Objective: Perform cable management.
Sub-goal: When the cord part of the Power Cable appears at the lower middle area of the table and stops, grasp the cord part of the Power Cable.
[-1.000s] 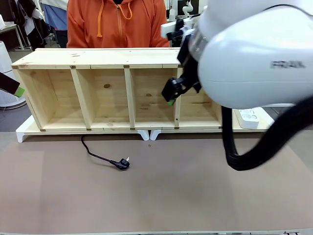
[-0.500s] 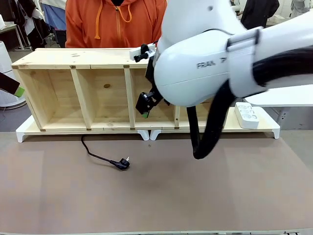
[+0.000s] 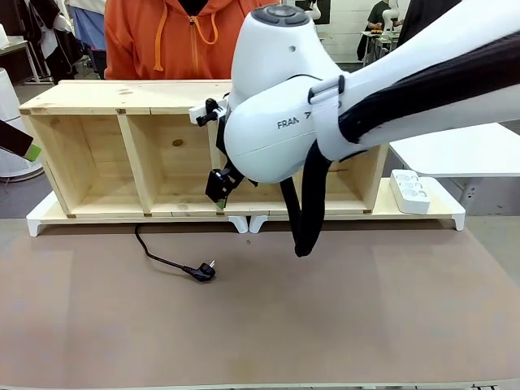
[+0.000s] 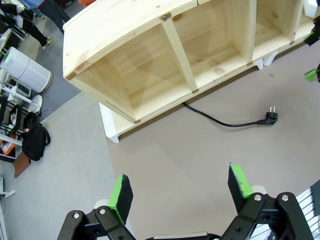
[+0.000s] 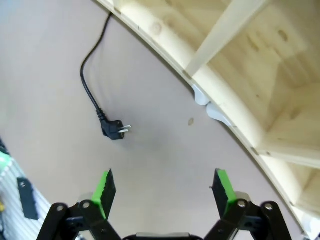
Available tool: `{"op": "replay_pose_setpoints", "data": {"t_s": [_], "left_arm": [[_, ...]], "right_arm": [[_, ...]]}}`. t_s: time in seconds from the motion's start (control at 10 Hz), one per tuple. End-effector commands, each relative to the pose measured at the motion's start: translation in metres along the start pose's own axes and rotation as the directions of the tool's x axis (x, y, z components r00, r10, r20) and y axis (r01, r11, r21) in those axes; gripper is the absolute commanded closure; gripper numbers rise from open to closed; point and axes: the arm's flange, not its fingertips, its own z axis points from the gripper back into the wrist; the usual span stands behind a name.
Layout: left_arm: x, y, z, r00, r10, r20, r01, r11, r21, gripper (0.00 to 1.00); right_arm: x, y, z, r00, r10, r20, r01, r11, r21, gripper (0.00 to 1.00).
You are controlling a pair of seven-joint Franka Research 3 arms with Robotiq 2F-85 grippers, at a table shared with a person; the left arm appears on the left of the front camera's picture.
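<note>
The thin black cable (image 3: 162, 260) lies on the brown table, running out from under the wooden shelf and ending in a small plug (image 3: 204, 270) with metal pins. My right gripper (image 3: 218, 197) hovers in front of the shelf's lower edge, above and slightly right of the plug. It is open in the right wrist view (image 5: 164, 187), with the cable (image 5: 86, 82) and plug (image 5: 115, 130) above and a little to the left of the gap between its fingers in the image. My left gripper (image 4: 180, 187) is open too, high over the table, well away from the plug (image 4: 270, 117). Its green pad (image 3: 32, 152) shows at the left edge.
A long wooden shelf (image 3: 162, 96) with several open compartments stands across the back of the table. A white power strip (image 3: 411, 192) rests on its right end. A person in an orange hoodie (image 3: 187, 41) stands behind it. The right arm's thick black hose (image 3: 305, 211) hangs over the table's middle.
My right arm has swung left across the shelf front, carrying its gripper from the third compartment to near the second divider and lower. Cable and left gripper have not moved.
</note>
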Motion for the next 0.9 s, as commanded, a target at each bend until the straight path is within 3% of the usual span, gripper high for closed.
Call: {"op": "replay_pose_setpoints", "data": {"t_s": [0.0,0.8], "left_arm": [[0.001,0.0,-0.001,1.0,0.004,0.002,-0.004,1.0,0.001,0.0],[0.001,0.0,-0.001,1.0,0.004,0.002,-0.004,1.0,0.001,0.0]], "right_arm": [[0.017,0.009,-0.017,0.999,0.014,-0.047,-0.014,1.0,0.006,0.0],[0.048,0.049,-0.079,0.983,0.131,-0.13,-0.117,0.987,0.11,0.0]]}}
